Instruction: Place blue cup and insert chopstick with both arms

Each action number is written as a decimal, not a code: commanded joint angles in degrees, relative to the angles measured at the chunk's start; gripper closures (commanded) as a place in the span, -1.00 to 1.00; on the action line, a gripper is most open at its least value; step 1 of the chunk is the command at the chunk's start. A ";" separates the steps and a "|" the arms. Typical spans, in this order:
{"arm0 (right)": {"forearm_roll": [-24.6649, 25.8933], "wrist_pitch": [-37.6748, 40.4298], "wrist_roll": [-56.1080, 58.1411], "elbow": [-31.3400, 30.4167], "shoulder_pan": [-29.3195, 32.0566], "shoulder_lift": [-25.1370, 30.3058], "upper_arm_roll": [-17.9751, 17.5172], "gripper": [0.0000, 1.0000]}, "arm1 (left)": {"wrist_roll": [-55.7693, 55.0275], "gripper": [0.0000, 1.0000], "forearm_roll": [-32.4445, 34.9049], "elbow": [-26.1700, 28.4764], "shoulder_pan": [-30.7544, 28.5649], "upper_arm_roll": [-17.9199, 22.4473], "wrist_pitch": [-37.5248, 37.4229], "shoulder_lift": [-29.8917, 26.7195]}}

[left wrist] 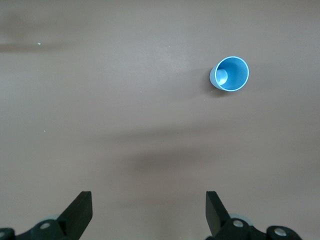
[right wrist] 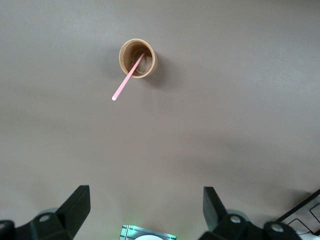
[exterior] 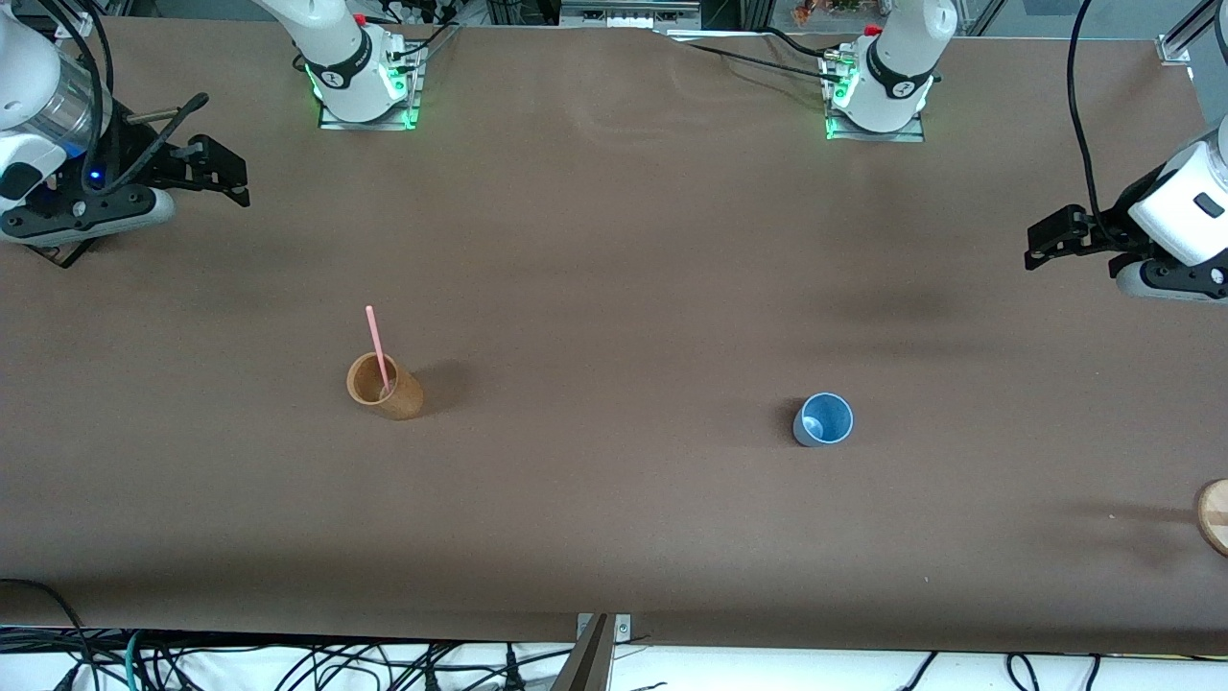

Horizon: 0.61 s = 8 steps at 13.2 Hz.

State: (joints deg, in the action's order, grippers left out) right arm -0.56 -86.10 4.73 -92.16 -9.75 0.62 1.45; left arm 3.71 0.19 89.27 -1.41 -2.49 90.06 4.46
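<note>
The blue cup (exterior: 823,419) stands upright and empty on the brown table (exterior: 614,288), toward the left arm's end, with nothing touching it. Well apart from it, toward the right arm's end of the table, the chopstick (exterior: 377,348) leans inside a brown cup (exterior: 384,386), its lower tip resting at the bottom and its upper part sticking out above the rim; that cup stands a little farther from the front camera than the blue one. The left gripper (exterior: 1046,242) hangs in the air over bare tabletop at the left arm's end, fingers spread wide with nothing between them, and its wrist view looks down on the blue cup. The right gripper (exterior: 228,173) hangs over bare tabletop at the right arm's end, fingers likewise apart and holding nothing. A round wooden disc (exterior: 1215,515) pokes into view at the table's edge near the left arm's end.
</note>
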 commanded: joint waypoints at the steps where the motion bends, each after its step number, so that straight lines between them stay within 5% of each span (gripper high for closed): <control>1: -0.32 0.49 -1.11 0.76 0.43 0.52 -0.75 -1.00 | 1.39 -1.00 -0.54 -1.64 -0.35 -0.06 -1.03 0.46; 8: -0.85 -0.21 -1.12 0.40 0.44 0.61 -0.31 -1.00 | 1.30 -1.00 -0.54 -1.64 -0.35 -0.06 -1.03 0.46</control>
State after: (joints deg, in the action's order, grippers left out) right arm -0.56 -86.53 4.34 -92.14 -9.74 0.73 1.27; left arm 3.71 0.19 89.27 -1.41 -2.48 90.06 4.46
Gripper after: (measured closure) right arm 0.000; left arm 0.000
